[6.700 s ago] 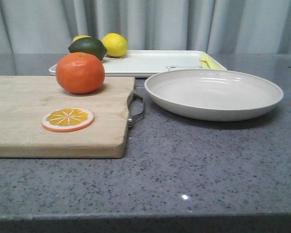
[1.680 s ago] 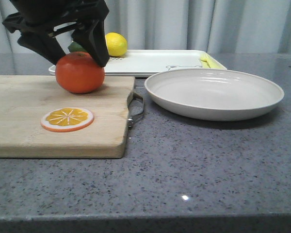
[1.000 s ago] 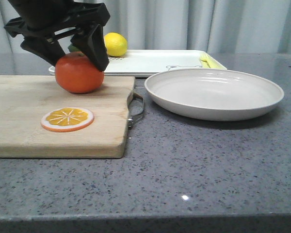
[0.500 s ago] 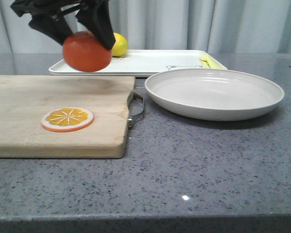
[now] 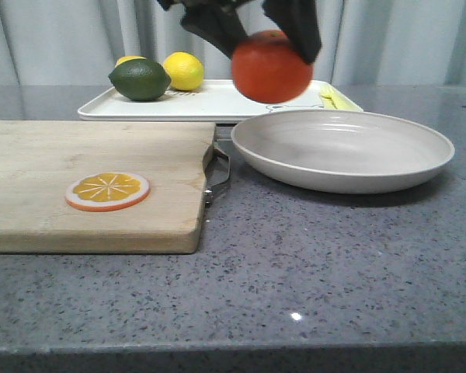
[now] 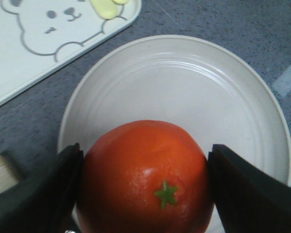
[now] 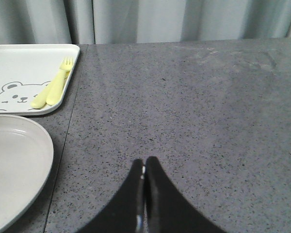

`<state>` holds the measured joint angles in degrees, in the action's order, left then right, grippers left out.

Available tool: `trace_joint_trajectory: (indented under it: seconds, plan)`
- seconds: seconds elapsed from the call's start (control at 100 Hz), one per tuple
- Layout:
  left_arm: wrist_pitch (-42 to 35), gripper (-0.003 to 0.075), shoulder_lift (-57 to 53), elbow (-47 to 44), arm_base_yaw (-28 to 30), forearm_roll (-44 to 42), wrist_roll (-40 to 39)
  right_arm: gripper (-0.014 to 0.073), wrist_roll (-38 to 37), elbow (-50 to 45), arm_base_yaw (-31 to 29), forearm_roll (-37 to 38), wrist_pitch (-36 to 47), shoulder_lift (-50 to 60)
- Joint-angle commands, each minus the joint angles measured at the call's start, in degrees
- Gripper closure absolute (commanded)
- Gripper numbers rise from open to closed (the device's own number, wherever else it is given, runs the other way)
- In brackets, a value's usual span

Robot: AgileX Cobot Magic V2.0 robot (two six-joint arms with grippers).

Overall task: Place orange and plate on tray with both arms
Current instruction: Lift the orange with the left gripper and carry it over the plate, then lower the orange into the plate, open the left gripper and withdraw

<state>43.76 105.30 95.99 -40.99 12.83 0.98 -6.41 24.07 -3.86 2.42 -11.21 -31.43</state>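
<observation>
One orange, clamped in the left gripper, is recorded lifted off the cutting board to upper centre, over the plate, plate delivery pending; right gripper closed, empty.

A deep orange-red orange with a green star stem spot sits between black pincer fingers above an off-white plate, near a white tray with a grey-outlined bear drawing, on a speckled grey bench.
</observation>
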Motion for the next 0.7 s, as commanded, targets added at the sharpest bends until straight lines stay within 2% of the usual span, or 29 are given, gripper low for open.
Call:
trace_joint_trajectory:
  seconds: [0.0,0.45,0.69]
  plan:
    - [-4.22,0.0398,-0.02,4.04,-1.94,1.06,0.09,0.0660,0.33,1.86,-0.27,0.25,4.23,-0.48]
    - [-5.23,0.0387,5.08,6.64,-3.31,1.06,0.09,0.0660,0.33,1.86,-0.27,0.25,4.23,-0.48]
    - [-5.01,0.0243,5.64,6.64,-3.31,1.06,0.09,0.0660,0.33,1.86,-0.27,0.25,4.23,-0.48]
